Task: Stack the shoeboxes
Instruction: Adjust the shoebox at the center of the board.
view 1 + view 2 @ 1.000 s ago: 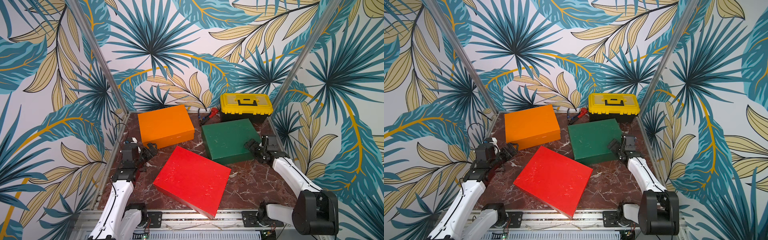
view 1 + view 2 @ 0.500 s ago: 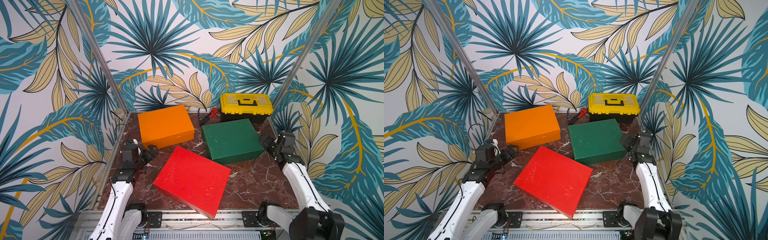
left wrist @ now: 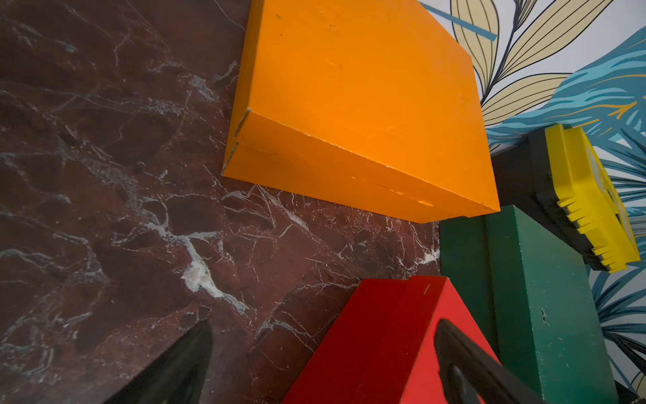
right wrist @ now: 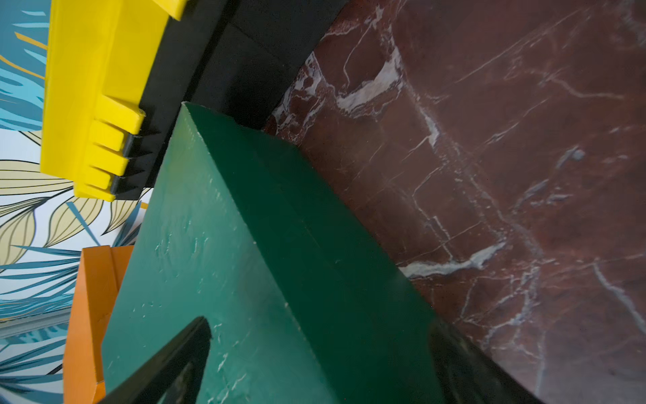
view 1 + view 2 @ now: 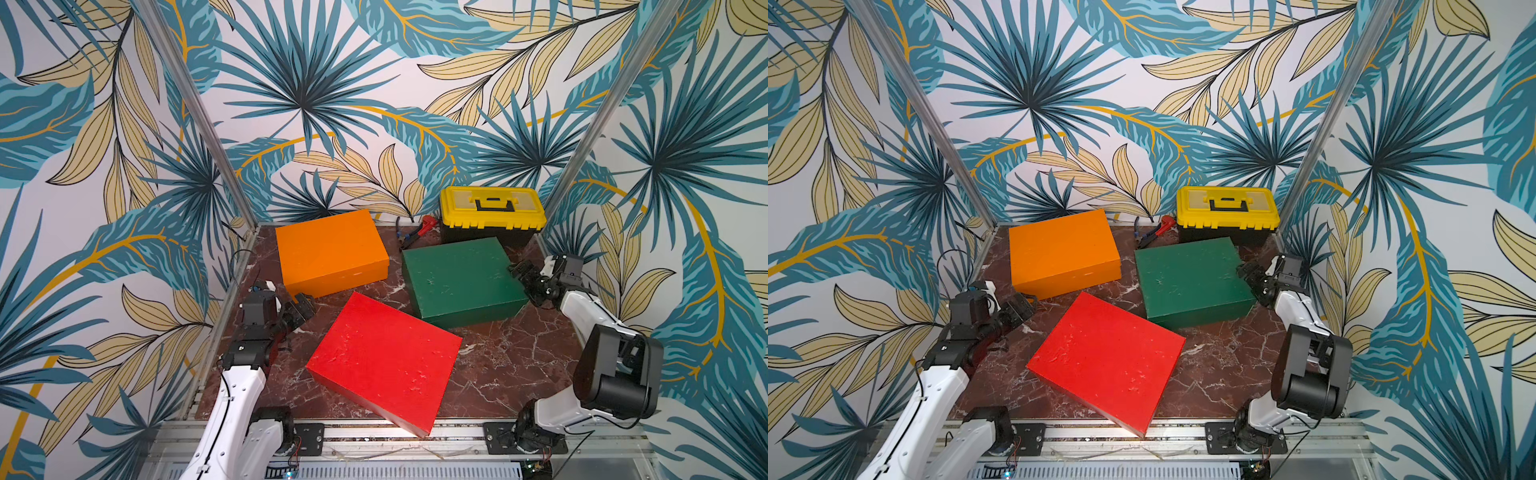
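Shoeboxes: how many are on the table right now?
3. The orange shoebox lies at the back left, the green shoebox in front of the yellow toolbox, the red shoebox nearest the camera. All lie singly; none looks hidden.

Scuffed matt green box point(image 5: 459, 276) — marbled table point(image 5: 498, 374) — glossy plastic toolbox point(image 5: 492, 208).

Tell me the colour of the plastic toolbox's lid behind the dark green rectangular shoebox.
Yellow lid, black handle; shows best in a top view.
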You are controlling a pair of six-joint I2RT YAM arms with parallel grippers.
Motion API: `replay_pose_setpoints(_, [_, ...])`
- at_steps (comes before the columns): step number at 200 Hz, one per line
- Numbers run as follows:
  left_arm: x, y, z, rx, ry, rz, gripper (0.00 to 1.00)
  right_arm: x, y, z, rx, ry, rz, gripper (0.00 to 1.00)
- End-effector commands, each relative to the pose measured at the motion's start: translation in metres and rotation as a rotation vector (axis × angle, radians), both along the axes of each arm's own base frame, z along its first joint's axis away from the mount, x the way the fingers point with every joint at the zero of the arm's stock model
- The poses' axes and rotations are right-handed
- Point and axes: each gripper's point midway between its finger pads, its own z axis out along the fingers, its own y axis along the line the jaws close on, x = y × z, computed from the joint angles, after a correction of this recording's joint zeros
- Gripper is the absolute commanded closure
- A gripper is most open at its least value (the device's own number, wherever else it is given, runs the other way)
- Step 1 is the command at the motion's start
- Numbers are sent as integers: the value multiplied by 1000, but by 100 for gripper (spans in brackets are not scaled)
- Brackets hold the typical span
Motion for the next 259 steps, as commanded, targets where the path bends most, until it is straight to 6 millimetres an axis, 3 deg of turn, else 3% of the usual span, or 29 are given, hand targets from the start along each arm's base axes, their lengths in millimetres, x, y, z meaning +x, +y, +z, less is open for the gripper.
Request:
replay_pose_setpoints(1, [8,1,22,7,-34,-5,0,-4,8,5,61,-20,-8,3])
replay_pose_setpoints(36, [13,1,16,1,-7,-5,0,-29,14,0,88,-24,-66,3])
replay_pose_setpoints(86, [14,-4,11,-22,17,-27,0,-61,17,11,59,-19,-121,3])
replay_pose_setpoints(118, [11,-7,12,-34,13,-36,0,-108,-7,46,-110,75,-252,2])
replay_pose_setpoints(141, [9,-11,15,-46,8,-57,0,-134,-1,78,-142,56,-265,2])
replay_pose_setpoints(167, [7,-24,19,-64,-8,-141,0,-144,47,79,-129,62,-126,5])
replay_pose_setpoints(206, [2,-53,14,-64,11,-267,0,-151,140,38,-87,122,124,10])
replay_pose_setpoints(225, [-6,-72,5,-31,56,-335,0,-162,169,27,-55,119,192,10])
replay_pose_setpoints(259, [-19,-79,-8,-18,106,-360,0,-181,209,16,-9,90,282,5])
